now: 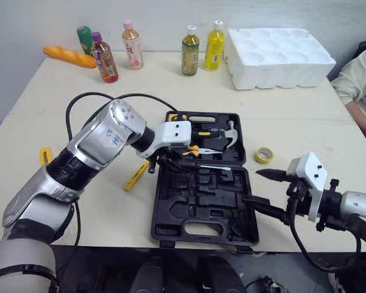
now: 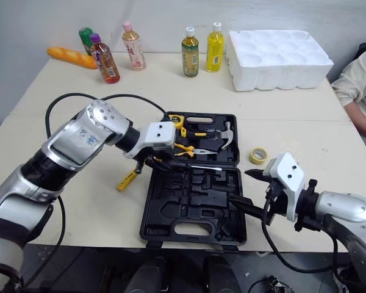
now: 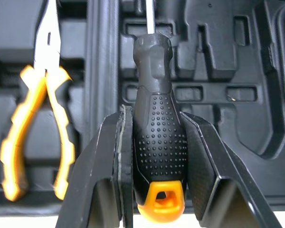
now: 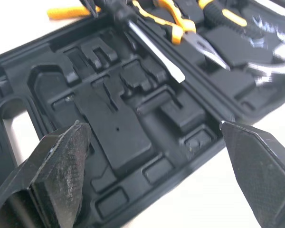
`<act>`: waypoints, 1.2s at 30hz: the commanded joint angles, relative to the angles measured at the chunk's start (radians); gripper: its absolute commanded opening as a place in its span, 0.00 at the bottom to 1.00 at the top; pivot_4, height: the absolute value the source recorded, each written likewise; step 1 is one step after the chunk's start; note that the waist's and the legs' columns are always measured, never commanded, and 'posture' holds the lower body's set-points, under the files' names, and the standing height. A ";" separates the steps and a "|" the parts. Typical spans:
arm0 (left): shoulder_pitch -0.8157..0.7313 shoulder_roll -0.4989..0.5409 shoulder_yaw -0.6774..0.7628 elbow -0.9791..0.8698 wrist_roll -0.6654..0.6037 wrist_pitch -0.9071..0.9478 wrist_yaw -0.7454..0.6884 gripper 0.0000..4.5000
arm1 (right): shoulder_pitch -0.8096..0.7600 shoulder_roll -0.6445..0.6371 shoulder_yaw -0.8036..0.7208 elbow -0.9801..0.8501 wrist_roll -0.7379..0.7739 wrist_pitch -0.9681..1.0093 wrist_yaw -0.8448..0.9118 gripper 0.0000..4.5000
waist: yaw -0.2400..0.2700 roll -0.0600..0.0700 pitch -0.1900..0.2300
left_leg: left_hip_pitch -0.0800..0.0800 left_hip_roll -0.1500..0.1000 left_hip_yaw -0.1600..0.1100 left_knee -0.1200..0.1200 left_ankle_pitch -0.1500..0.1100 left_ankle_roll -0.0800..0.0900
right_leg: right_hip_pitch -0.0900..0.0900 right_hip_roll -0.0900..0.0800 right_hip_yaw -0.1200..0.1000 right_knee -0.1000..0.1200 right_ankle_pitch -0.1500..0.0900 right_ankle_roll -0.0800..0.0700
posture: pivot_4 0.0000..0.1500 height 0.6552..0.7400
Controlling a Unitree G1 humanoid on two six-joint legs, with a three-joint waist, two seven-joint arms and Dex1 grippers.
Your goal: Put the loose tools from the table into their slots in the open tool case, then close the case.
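worktop [image 1: 305, 122]: pale; open tool case [image 1: 171, 207] near front edge
case far half: pliers [image 3: 46, 57], hammer [image 1: 229, 135] slotted
left fingers [image 3: 104, 166]: clamped on screwdriver [image 3: 159, 142] handle above case middle
right fingers [image 4: 61, 161]: spread wide, empty, beside case

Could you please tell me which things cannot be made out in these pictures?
- Screwdriver shaft: left wrist view, cut off by the frame edge.
- Hammer: right wrist view, blurred.
- Yellow tool beside the case: eye views, partly hidden behind the left arm.
- Person: eye views, cut off by the frame edge.
- Bottles: labels too small to read.
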 commanded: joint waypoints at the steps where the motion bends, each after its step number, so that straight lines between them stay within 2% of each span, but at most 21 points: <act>1: -0.021 -0.003 -0.021 0.031 0.046 -0.020 -0.054 0.23 | 0.038 -0.003 -0.034 -0.047 -0.018 -0.033 -0.011 1.00 | 0.002 0.000 0.000 | 0.000 0.000 0.000 0.000 0.000 0.000 | 0.000 0.000 0.000 0.000 0.000 0.000 | 1.00 1.00; 15: -0.059 -0.109 0.002 0.163 0.137 -0.026 -0.070 0.23 | 0.057 -0.007 0.010 -0.002 -0.120 -0.104 -0.018 1.00 | 0.003 0.000 0.000 | 0.000 0.000 0.000 0.002 0.000 0.000 | 0.000 0.000 0.000 0.001 0.000 0.000 | 1.00 1.00; 36: -0.002 -0.147 -0.009 0.090 0.187 0.029 -0.049 0.23 | 0.059 0.007 0.016 0.000 -0.131 -0.131 -0.017 1.00 | 0.005 0.000 0.000 | 0.000 0.000 0.000 0.003 0.000 0.000 | 0.000 0.000 0.000 0.006 0.000 0.000 | 1.00 1.00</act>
